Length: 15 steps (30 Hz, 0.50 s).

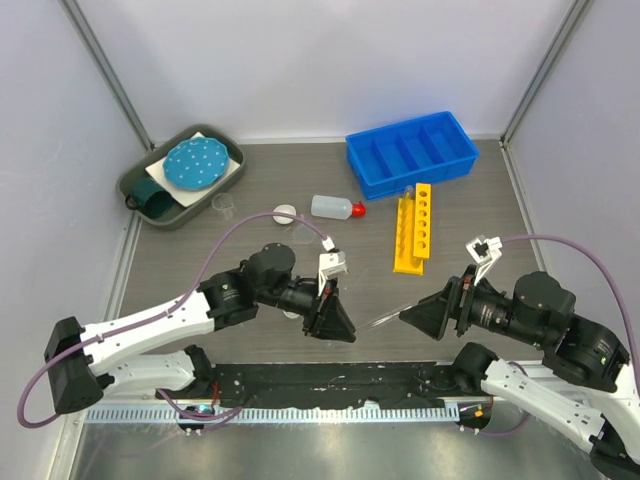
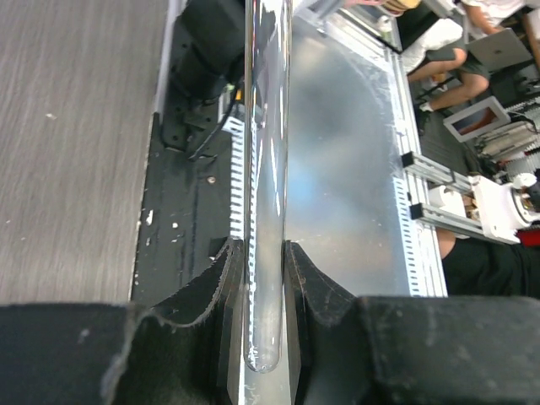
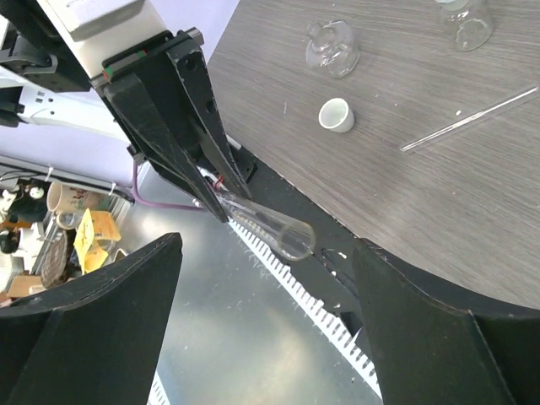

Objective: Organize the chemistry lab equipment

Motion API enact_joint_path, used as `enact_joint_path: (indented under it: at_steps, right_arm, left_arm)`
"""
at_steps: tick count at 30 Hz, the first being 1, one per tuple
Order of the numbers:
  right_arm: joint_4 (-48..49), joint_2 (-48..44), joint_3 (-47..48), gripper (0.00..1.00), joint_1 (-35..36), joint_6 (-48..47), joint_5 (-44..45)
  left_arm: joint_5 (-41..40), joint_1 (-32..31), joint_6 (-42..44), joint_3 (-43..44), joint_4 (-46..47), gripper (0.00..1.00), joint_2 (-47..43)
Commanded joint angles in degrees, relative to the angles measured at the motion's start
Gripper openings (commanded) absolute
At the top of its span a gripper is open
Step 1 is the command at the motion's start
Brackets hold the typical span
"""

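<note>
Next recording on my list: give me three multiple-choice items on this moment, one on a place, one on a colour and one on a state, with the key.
1. The yellow rack lies:
A) on the table, on the arms' side of the blue bin
B) inside the blue bin
C) upright in a gripper

2. The cap of the bottle is:
A) green
B) red
C) black

3. The left gripper is:
A) open and empty
B) shut on a white dish
C) shut on the test tube

Key:
1 A: the top view shows it flat on the table, outside the bin.
2 B: the cap shows red in the top view.
3 C: the left wrist view shows both fingers pressed against the tube.
</note>
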Motion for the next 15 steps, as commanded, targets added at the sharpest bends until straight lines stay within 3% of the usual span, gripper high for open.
enact_joint_path:
  at_steps: [1, 11, 15]
  right_arm:
    - [0.09, -1.59, -0.45, 0.87, 0.29, 1.4, -3.4]
    - [7.82, -1.34, -5.29, 0.8, 0.29, 4.21, -9.46]
    - [8.18, -0.72, -5.2, 0.65, 0.29, 3.95, -9.55]
  left_arm:
    - [6.67, 0.57, -2.12, -2.89, 10.09, 0.05, -2.84]
    - [9.92, 1.18, -5.37, -6.32, 19.59, 0.04, 0.23]
    - [11.07, 1.53, -5.82, -6.5, 21.62, 0.03, 1.02]
